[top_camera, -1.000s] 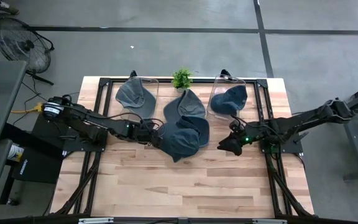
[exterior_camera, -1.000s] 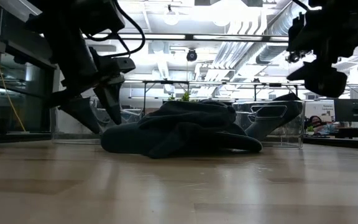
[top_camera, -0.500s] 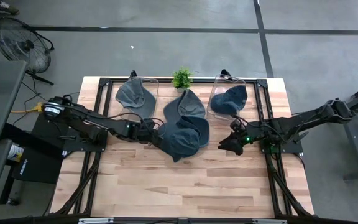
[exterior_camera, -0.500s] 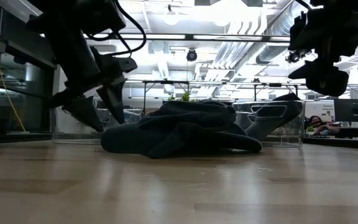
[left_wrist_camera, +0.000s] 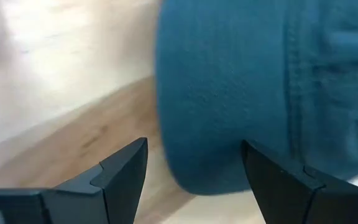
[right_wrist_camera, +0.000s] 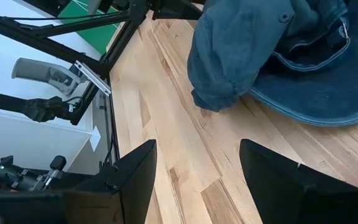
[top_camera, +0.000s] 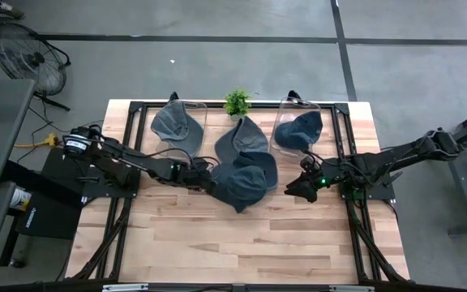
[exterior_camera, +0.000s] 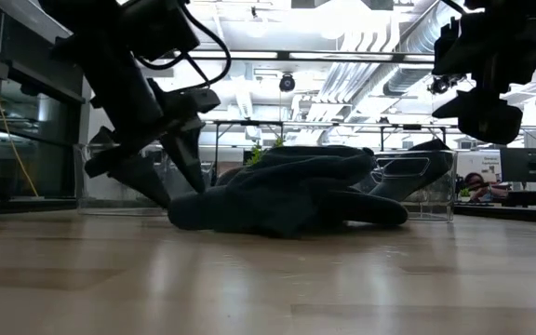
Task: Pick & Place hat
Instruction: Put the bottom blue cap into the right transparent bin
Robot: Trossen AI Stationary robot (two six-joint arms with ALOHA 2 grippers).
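Blue hat pile (top_camera: 244, 174) lies mid-table, just in front of the small plant (top_camera: 237, 101). Left gripper (top_camera: 205, 180) sits at the pile's left edge, fingers spread, brim (left_wrist_camera: 229, 106) between them. Right gripper (top_camera: 294, 190) hovers right of the pile, fingers spread, empty.

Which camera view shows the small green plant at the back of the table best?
The high view: the plant stands unobstructed between two clear bins. The low view shows only a few leaves behind the hat pile. Neither wrist view shows it.
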